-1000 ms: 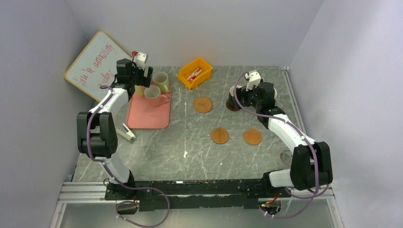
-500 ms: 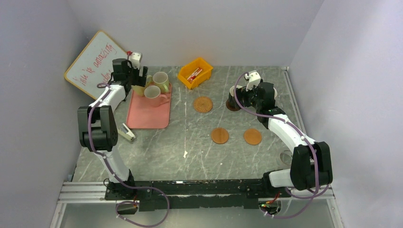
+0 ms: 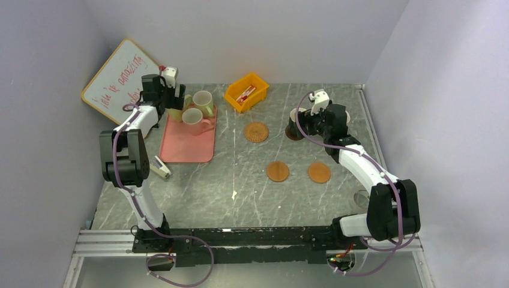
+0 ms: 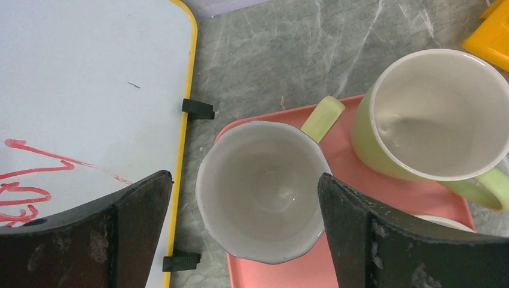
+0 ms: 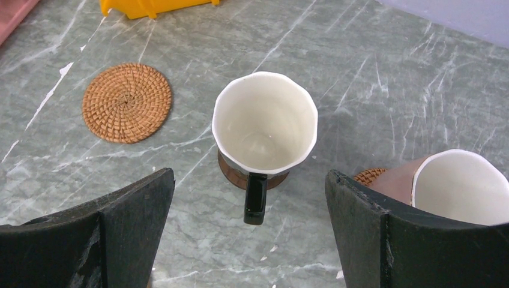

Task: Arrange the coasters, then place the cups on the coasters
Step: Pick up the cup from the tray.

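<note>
**Left end effector [image 4: 245,181] poised astride a pale green handled mug [image 4: 258,198] on the pink rectangular tray [image 4: 336,174]**

Its fingers are spread wide, one on each side of the mug's rim, and they grip nothing yet. The mug stands upright at the tray's far left corner. Its handle points away toward a second pale green mug [image 4: 432,114] just beside it. A pale pink mug [image 3: 193,118] also stands on the tray, nearer the arms. A whiteboard with red writing [image 4: 78,90] leans close on the outer side.

The right end effector [image 5: 249,179] is equally spread and holds nothing. It hangs above a black handled mug [image 5: 264,120], which already sits on a dark brown round coaster [image 5: 231,171]. At that view's right edge a pinkish mug [image 5: 456,186] seems to stand on another coaster, of which only a sliver shows.

On the grey marbled tabletop [image 3: 240,180], a woven tan round coaster [image 3: 256,131] and two plain orange-brown discs [image 3: 277,171] [image 3: 319,173] lie bare, well apart from the tray.

By the look of it the coasters are laid out and cup placing is under way, with three mugs left for three free coasters. The step in hand is picking up the corner mug. Next the fingers should close on the mug's wall. Then comes a straight lift, so the handle clears the neighbouring mug, and a carry to a bare coaster, where the mug goes down centred.
</note>
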Tool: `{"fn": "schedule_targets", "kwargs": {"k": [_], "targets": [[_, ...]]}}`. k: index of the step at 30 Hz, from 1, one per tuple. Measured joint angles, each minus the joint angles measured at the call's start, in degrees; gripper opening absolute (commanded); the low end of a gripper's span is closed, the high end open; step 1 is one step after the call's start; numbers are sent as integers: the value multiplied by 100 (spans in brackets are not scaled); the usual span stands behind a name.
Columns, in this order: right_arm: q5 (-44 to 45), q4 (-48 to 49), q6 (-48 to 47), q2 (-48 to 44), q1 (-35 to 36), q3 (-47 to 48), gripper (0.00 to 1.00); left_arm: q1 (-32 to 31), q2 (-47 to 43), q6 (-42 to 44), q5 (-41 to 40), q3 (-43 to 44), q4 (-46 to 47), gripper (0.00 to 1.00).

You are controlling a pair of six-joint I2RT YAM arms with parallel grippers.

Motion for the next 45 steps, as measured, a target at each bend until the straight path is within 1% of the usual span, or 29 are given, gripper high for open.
{"fn": "schedule_targets", "kwargs": {"k": [9,20,45], "targets": [[2,4,0,0,0,0,100,17,-15,-160,50,-74,144,96],[0,11,-2,0,0,0,100,33,-195,-313,297,-177,245,96],[-2,11,-2,0,0,-2,100,33,-138,-227,295,-205,205,96]]}}
